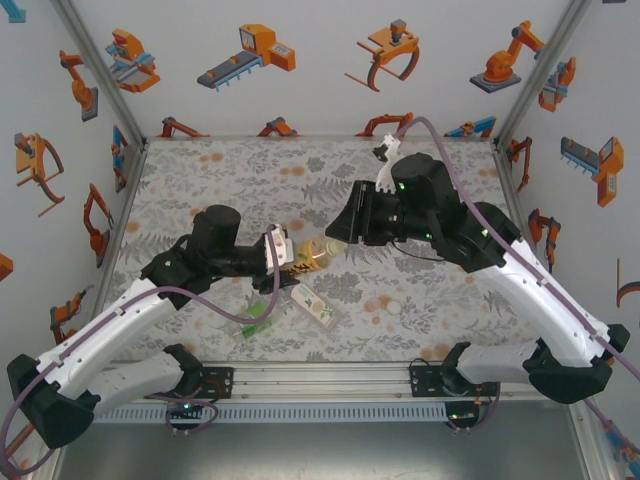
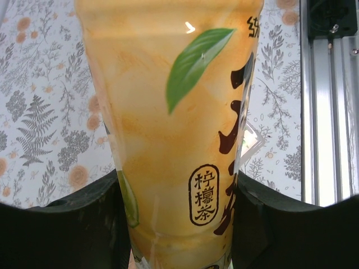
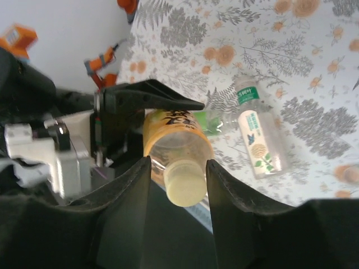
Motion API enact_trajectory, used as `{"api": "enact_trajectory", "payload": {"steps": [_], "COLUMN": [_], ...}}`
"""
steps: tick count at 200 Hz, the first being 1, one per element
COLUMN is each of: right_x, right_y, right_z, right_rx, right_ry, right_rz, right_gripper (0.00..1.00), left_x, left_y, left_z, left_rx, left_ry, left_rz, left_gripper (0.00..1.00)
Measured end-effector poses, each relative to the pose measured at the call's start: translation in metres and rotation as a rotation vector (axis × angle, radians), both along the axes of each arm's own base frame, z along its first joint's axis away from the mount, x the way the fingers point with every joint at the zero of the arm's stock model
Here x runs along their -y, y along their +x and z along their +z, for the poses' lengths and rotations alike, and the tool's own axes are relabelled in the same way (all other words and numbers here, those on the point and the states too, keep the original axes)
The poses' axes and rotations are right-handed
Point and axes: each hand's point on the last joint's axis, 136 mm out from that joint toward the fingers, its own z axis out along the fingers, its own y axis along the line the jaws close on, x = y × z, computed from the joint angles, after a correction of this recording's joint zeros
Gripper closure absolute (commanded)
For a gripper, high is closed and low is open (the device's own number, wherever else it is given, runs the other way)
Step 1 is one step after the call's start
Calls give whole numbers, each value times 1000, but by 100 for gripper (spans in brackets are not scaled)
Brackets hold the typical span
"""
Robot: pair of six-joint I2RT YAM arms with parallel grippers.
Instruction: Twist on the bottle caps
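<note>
The pale yellow cap (image 3: 185, 182) sits on the neck of the amber bottle (image 3: 174, 140), held off the table (image 1: 200, 190) above its middle, roughly midway between the left and right edges. The bottle's long axis rises steeply from left to right, base toward the left arm and capped neck pointing straight into the right gripper (image 3: 178, 162). That gripper's two fingers stand on either side of the cap with the jaws parted. A sliver of daylight shows on one side, though it is hard to tell whether the other finger touches the plastic. The left gripper (image 2: 178, 185) is clamped around the bottle's labelled body. The right arm is the nearer one to the cap, and any further turning would, by this reading, be about the bottle's own axis. Whether the cap is fully home cannot be judged. A white-labelled bottle (image 1: 315, 305) lies flat on the table toward the near edge, just below the held one, with a green-labelled bottle (image 1: 262, 325) to its left.
</note>
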Motion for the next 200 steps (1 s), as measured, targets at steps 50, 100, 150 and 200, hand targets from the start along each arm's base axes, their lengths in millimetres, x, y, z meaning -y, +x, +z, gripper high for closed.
{"api": "enact_trajectory", "payload": {"steps": [50, 100, 150, 200], "right_x": [-15, -17, -19, -21], "right_y": [-47, -77, -81, -79], "right_z": [7, 10, 3, 5], "right_rx": [389, 739, 823, 801], "right_ry": [-67, -157, -196, -182], "right_rz": [487, 834, 934, 909], "right_gripper": [43, 53, 65, 90], "left_x": [1, 2, -1, -2], "left_y": [-10, -18, -23, -24], "left_z": [5, 6, 7, 7], "left_rx": [-13, -35, -42, -44], "left_ry": [-26, -34, -34, -33], "left_rz": [-49, -86, -94, -95], "left_gripper": [100, 100, 100, 100]}}
